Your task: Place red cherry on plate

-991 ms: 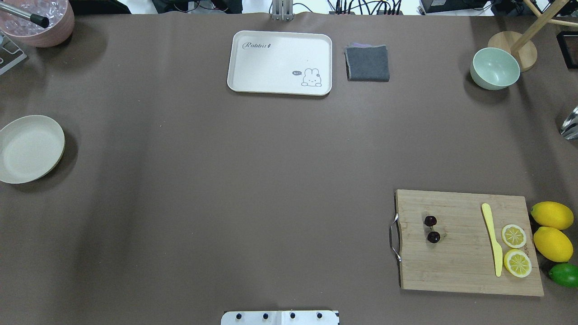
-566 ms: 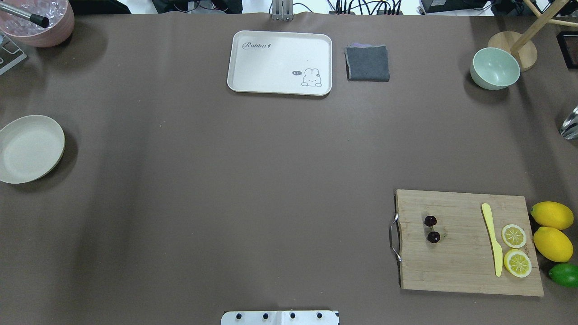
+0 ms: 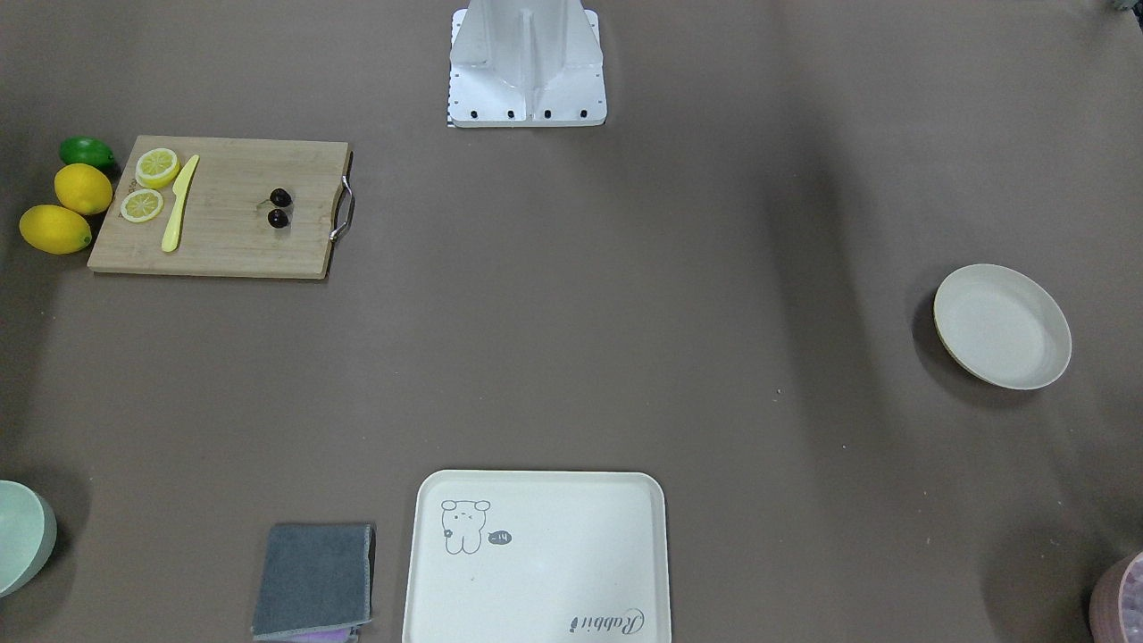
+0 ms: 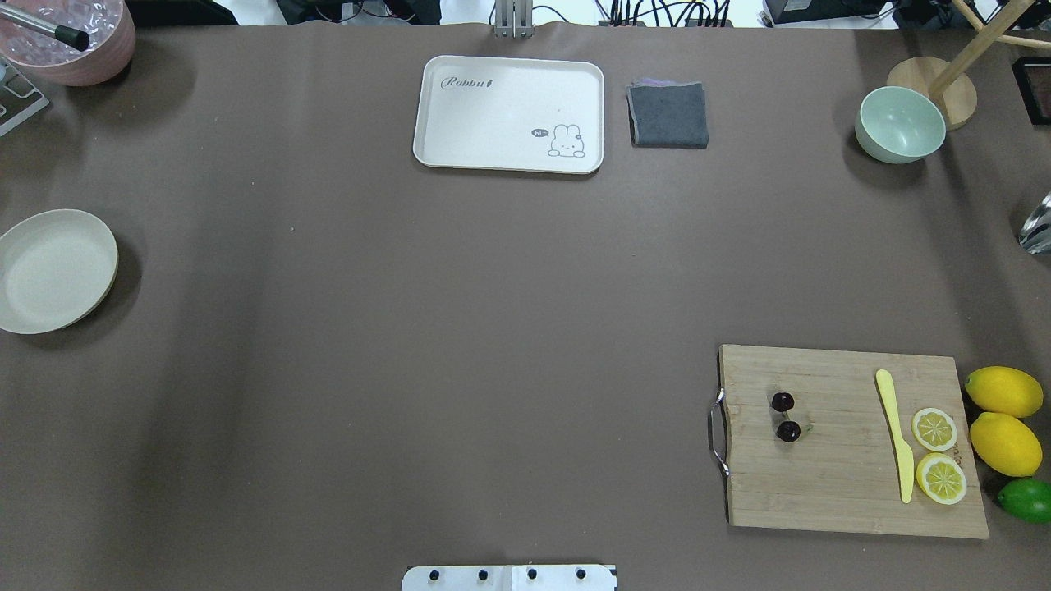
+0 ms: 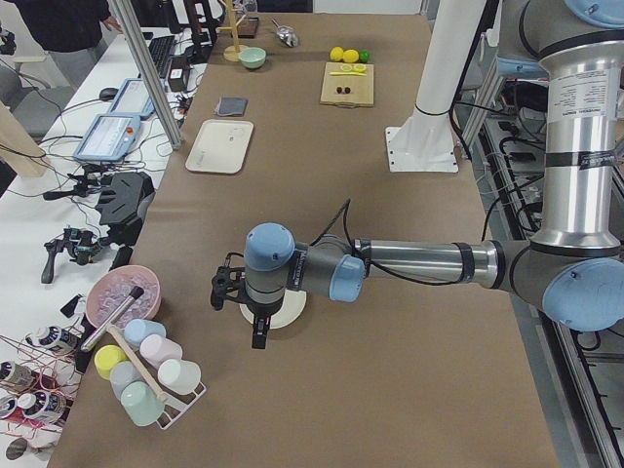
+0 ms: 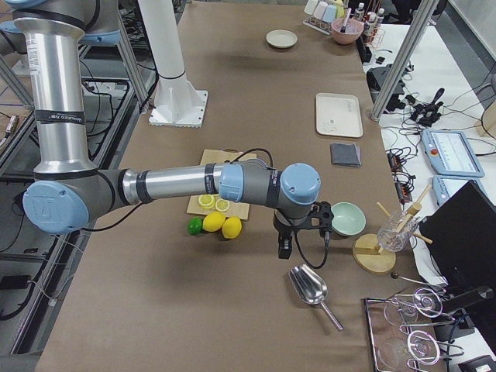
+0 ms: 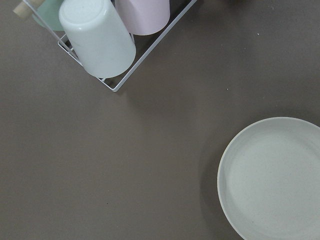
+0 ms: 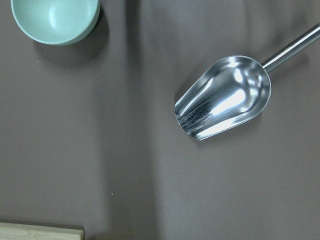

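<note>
The red cherry (image 4: 785,417) is a dark glossy pair lying on the left part of a wooden cutting board (image 4: 829,501), also seen from across the table (image 3: 279,208). The plate (image 4: 49,271) is round, cream and empty at the table's far left edge; the left wrist view shows its rim (image 7: 225,165). Only the exterior left view shows my left gripper (image 5: 258,333), which hangs over the near side of the plate (image 5: 291,310); I cannot tell its state. Only the exterior right view shows my right gripper (image 6: 284,248), beyond the lemons near the green bowl; its state I cannot tell either.
On the board lie a yellow knife (image 4: 895,435) and two lemon slices (image 4: 936,451); lemons (image 4: 1003,419) and a lime (image 4: 1026,499) sit beside it. A rabbit tray (image 4: 509,113), grey cloth (image 4: 668,115), green bowl (image 4: 900,125), metal scoop (image 8: 225,97) and cup rack (image 7: 100,40) stand around.
</note>
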